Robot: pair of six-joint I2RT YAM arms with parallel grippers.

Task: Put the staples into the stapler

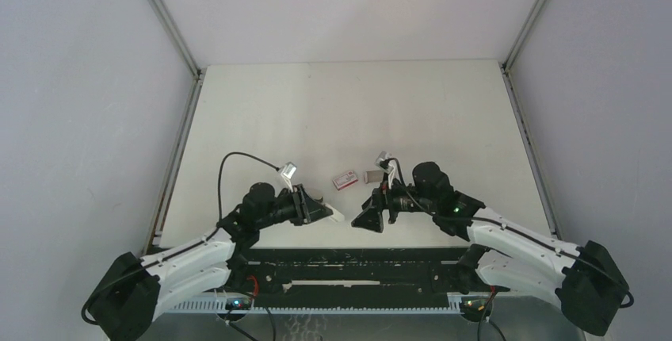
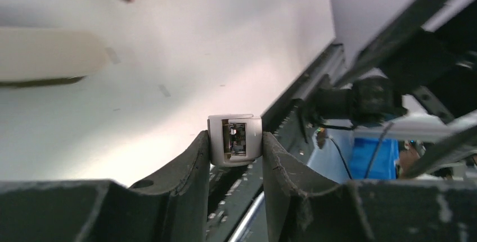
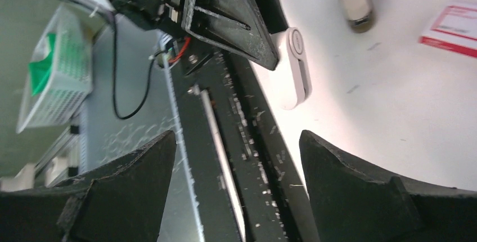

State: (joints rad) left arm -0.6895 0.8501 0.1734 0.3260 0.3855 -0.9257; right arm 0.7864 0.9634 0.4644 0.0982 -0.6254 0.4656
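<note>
My left gripper (image 1: pixel 320 209) is shut on the small white stapler (image 1: pixel 337 216), just above the table's near edge. In the left wrist view the stapler (image 2: pixel 253 136) sits between the fingertips of that gripper (image 2: pixel 235 147), its open end showing metal inside. The right wrist view has the stapler (image 3: pixel 293 70) sticking out of the left fingers (image 3: pixel 242 22). A short pale grey block, apparently the staples (image 1: pixel 371 176) (image 3: pixel 354 0), lies on the table behind. My right gripper (image 1: pixel 370 219) (image 3: pixel 237 140) faces the stapler, open and holding nothing.
A red-and-white box (image 1: pixel 343 179) (image 3: pixel 453 28) lies beside the pale block, mid-table. The black base rail (image 3: pixel 225 140) runs along the near edge under the right gripper. A white mesh basket (image 3: pixel 50 67) stands off the table. Grey walls enclose three sides.
</note>
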